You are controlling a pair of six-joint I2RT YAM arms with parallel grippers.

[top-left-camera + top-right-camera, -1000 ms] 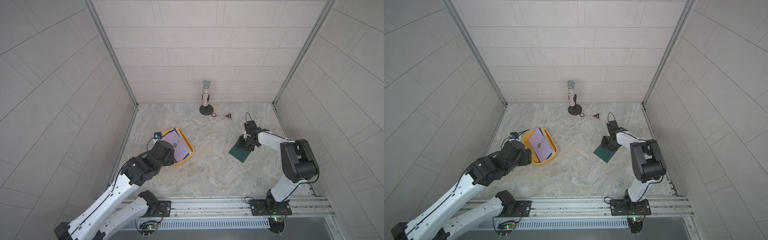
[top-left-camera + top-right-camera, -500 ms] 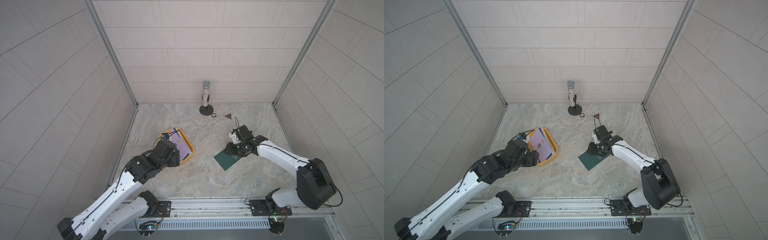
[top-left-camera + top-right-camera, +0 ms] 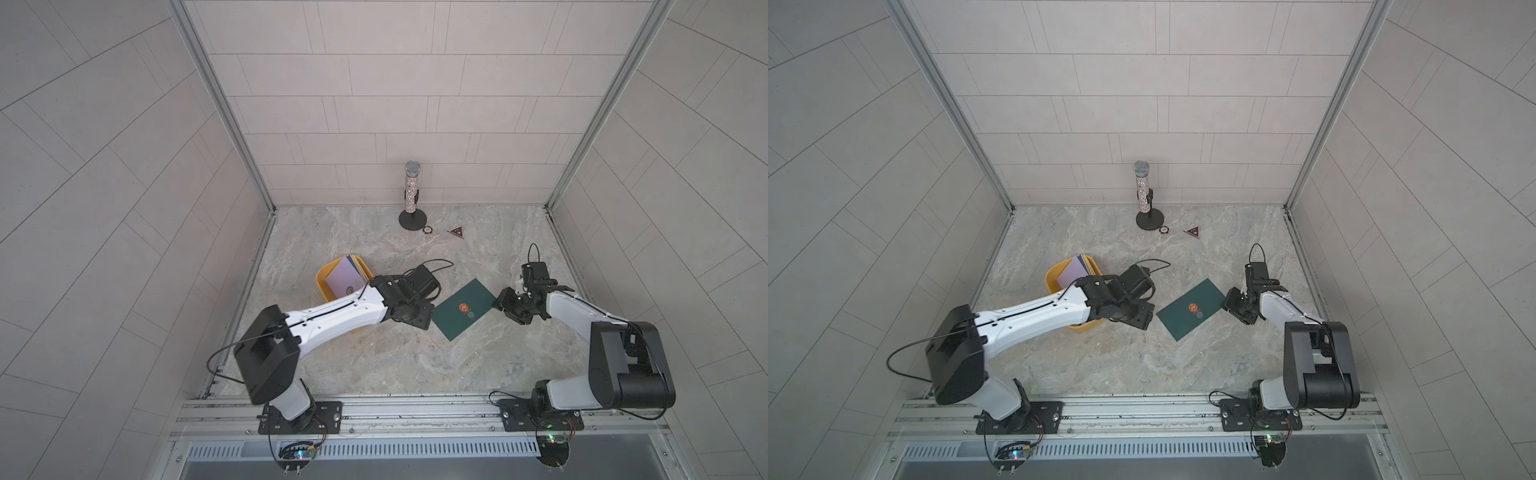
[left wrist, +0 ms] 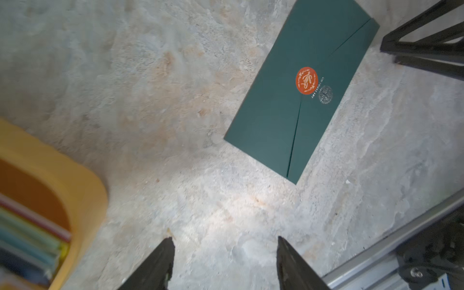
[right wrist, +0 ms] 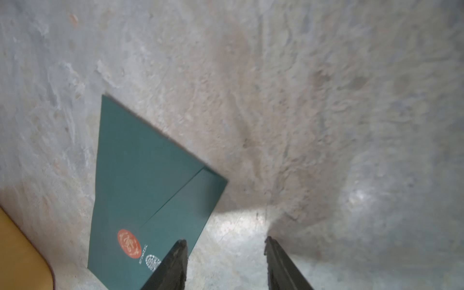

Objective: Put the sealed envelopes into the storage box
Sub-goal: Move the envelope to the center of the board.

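- Since a second ago, the dark green envelope (image 3: pixel 463 309) has moved from the right side toward mid-surface. The right pincer (image 3: pixel 500 302) has let go of it, and the left pincer (image 3: pixel 422 320) has swung away from the storage box (image 3: pixel 323 277) toward it.
- In both top views the dark green envelope lies flat, seal stickers up, between the two pincers and clear of the storage box. A lilac envelope (image 3: pixel 345 277) tops the stack in the box.
- From the left wrist, the left pincer (image 4: pixel 223 261) is spread over bare surface (image 4: pixel 200 195) with nothing between its jaws. The dark green envelope (image 4: pixel 301 113) lies ahead, and the box rim (image 4: pixel 85 198) is beside it.
- From the right wrist, the right pincer (image 5: pixel 224 261) is spread and empty. One fingertip (image 5: pixel 179 251) overlaps the envelope's edge, but I cannot tell whether it touches.
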